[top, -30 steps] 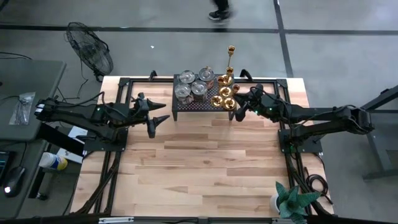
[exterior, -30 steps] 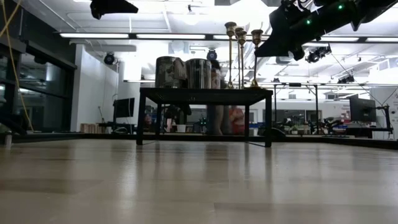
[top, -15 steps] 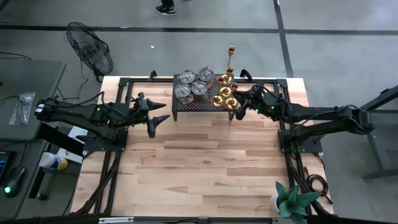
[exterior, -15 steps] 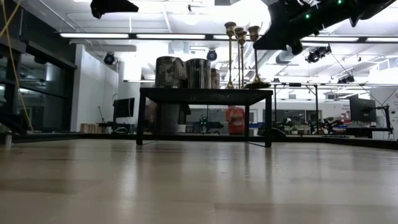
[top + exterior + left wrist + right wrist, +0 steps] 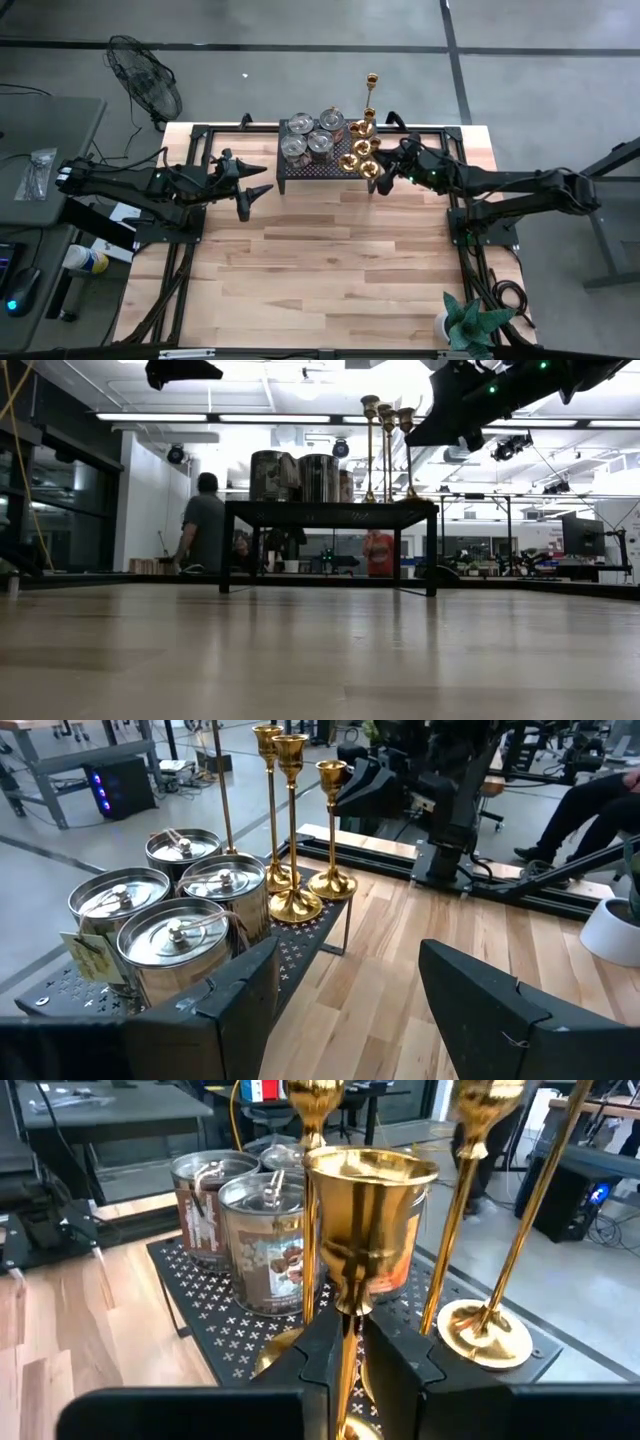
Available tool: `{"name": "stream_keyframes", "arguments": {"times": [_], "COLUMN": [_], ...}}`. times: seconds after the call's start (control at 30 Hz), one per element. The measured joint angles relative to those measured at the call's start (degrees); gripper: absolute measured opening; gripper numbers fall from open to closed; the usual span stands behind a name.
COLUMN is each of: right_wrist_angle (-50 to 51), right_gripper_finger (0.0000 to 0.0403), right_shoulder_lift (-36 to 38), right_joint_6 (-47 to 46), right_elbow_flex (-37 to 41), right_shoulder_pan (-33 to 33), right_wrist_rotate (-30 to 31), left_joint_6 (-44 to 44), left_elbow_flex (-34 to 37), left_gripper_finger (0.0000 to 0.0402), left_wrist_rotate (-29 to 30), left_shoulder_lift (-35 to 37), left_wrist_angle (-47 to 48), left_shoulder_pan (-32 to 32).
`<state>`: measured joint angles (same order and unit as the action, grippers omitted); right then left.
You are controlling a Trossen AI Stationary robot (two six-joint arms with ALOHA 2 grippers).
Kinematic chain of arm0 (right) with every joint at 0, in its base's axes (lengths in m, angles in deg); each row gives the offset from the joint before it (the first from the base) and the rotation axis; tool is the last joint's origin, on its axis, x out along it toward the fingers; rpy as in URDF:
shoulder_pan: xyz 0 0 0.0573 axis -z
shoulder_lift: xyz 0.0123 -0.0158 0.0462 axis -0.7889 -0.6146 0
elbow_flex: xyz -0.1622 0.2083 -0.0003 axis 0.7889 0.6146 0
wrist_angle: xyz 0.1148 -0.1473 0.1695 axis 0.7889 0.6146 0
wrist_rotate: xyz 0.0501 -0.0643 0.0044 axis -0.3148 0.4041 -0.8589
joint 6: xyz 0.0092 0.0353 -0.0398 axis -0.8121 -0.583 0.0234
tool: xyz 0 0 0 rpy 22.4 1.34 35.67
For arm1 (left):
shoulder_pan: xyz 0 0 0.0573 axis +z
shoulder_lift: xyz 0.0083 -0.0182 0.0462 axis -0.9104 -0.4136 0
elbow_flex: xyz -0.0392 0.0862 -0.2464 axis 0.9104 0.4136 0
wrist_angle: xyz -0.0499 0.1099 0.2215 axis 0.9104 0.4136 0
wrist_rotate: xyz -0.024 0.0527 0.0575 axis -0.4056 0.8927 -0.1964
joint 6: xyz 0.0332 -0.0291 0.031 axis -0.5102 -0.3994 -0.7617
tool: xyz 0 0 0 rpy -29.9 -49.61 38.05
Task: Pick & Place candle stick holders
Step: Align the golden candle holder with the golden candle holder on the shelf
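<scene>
A black perforated stand point(image 5: 310, 165) stands at the table's far middle. On it are several squat silvery cups point(image 5: 180, 910) and brass candlesticks point(image 5: 290, 820); a tall slender one point(image 5: 371, 85) rises behind them. My right gripper point(image 5: 382, 172) is at the stand's right end, shut on the nearest brass candlestick point(image 5: 368, 1190). My left gripper point(image 5: 258, 180) hangs open to the left of the stand, above the table, with nothing between its fingers point(image 5: 480, 1010). My right gripper pinches the candlestick's thin stem point(image 5: 347, 1325) between its two fingers, a little below the cup. The fingers come about level from the table's right side and lie across the stem. The candlestick is upright; its round base point(image 5: 332, 885) appears to sit on the stand's near right corner.
A green potted plant point(image 5: 465, 320) stands at the table's near right corner. Black frame rails point(image 5: 195, 160) run along both sides. The wooden table top point(image 5: 320, 260) in front of the stand is bare. A fan point(image 5: 145, 85) stands off the table's far left.
My left gripper has kept still; my right gripper has moved slightly. A person has walked across the room behind the table.
</scene>
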<state>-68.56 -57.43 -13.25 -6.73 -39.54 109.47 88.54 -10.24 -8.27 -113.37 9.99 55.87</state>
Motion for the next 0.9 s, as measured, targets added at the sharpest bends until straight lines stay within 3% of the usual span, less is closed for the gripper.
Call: {"name": "stream_keyframes", "arguments": {"times": [0.9], "right_wrist_angle": [-6.9], "right_gripper_finger": [0.0036], "right_shoulder_lift": [-6.0], "right_joint_6": [-0.9], "right_elbow_flex": [0.0], "right_shoulder_pan": [1.9], "right_wrist_rotate": [-0.6], "left_joint_6": [0.0], "left_elbow_flex": [0.0], "left_gripper_finger": [0.0234], "left_wrist_rotate": [-0.1], "left_shoulder_lift": [0.0], "left_wrist_angle": [-0.1], "left_shoulder_pan": [0.0]}}
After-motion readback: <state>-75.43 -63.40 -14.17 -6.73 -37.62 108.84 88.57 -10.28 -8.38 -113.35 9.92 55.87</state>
